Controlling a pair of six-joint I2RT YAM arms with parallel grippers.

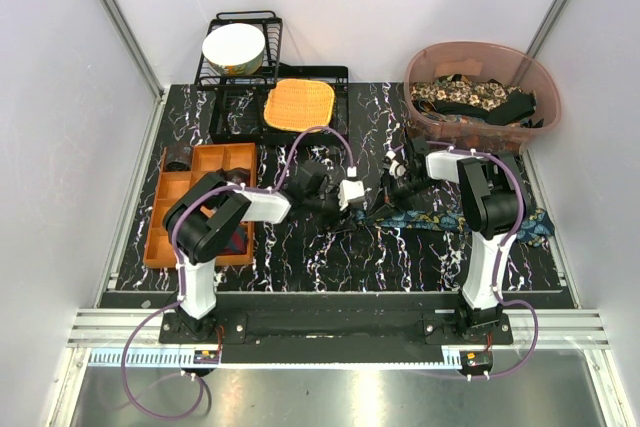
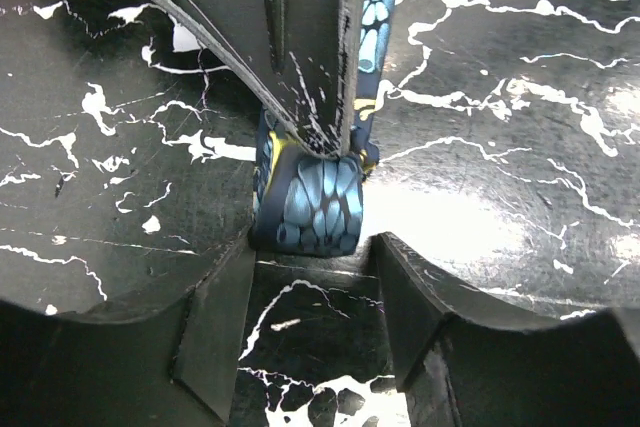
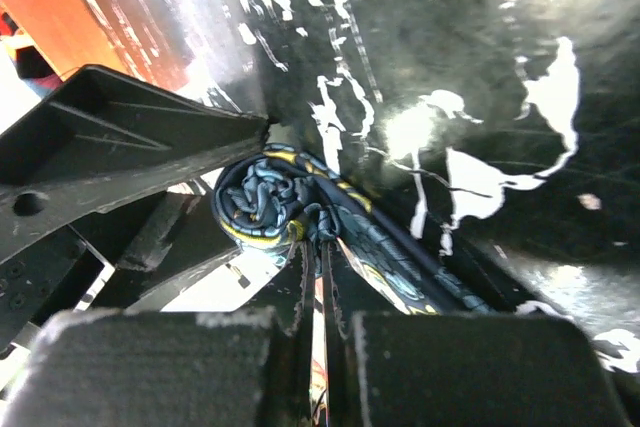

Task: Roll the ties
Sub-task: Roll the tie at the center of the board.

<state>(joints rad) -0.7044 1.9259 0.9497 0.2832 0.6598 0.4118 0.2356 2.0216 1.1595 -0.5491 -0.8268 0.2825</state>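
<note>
Your left gripper (image 2: 315, 245) stands open, one finger on each side of the rolled end of the blue tie (image 2: 308, 202). Your right gripper (image 3: 318, 277) is pinched tight on the tie's flat strip beside that roll. The tie lies mid-table (image 1: 330, 259), its tail running toward the right edge.

Bright, even light falls from above, and the top view is sharp, with only soft shadows. The glossy black tabletop with white marble veins (image 2: 520, 177) gives strong white glare in both wrist views. There the near black plastic fingers (image 3: 160, 367) are out of focus, the rolled blue patterned fabric tie (image 2: 310, 212) is fairly sharp, and the orange plastic tray (image 3: 60, 7) is blurred.
</note>
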